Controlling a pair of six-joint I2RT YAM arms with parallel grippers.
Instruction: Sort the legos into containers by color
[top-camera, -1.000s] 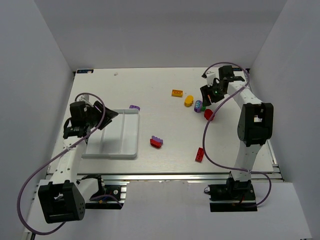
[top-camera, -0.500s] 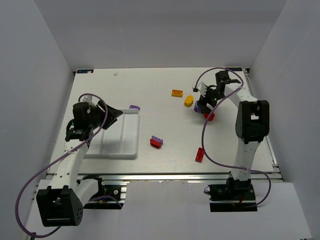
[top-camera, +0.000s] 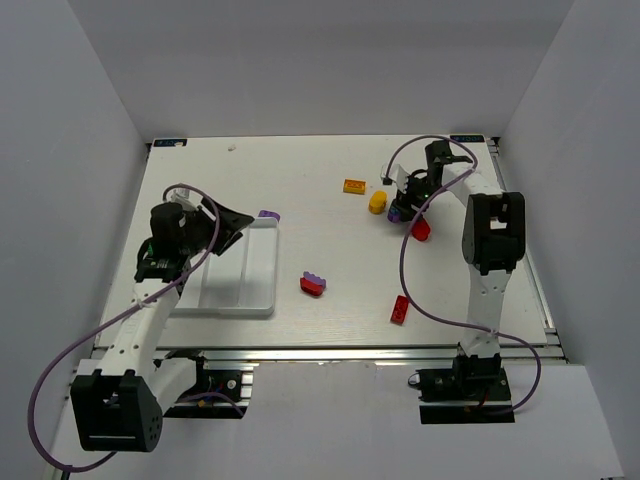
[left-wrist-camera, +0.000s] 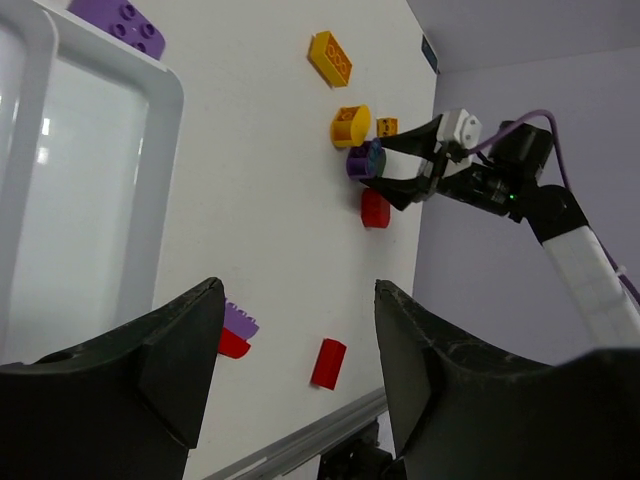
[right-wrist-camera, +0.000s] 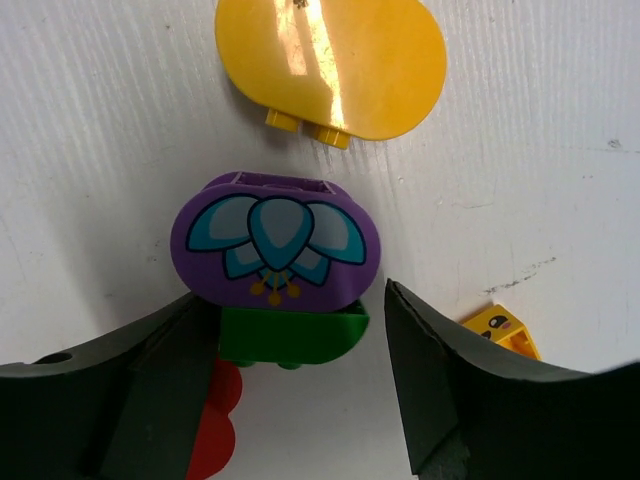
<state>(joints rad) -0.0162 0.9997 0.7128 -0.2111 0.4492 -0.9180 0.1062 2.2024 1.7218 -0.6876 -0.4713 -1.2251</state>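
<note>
Nearest the arms, a red brick (top-camera: 400, 309) is lying alone on the table. A bit farther in, a red and purple piece (top-camera: 313, 285) is waiting near the middle.

On the left, the white tray (top-camera: 262, 300) is sitting with no brick showing in it, so the sorting is only starting. The left pincer (top-camera: 228, 222) is hanging over the tray's far end, fingers wide, holding nothing. A purple brick (top-camera: 268, 214) is lying just beside the tray's far corner.

Farther back on the right, the right pincer (right-wrist-camera: 292, 300) is reaching down with its 2 fingers wide, 1 on each side of the purple flower brick (right-wrist-camera: 275, 240). A green brick (right-wrist-camera: 290, 338) is pressing against it. I cannot tell if they are stuck together. A yellow oval brick (right-wrist-camera: 330, 60) is lying just past them, and an orange brick (top-camera: 354, 186) is farthest.

I think this is the grabbing step. Next, the fingers need to squeeze the purple one, lift it, and carry it to the tray.
</note>
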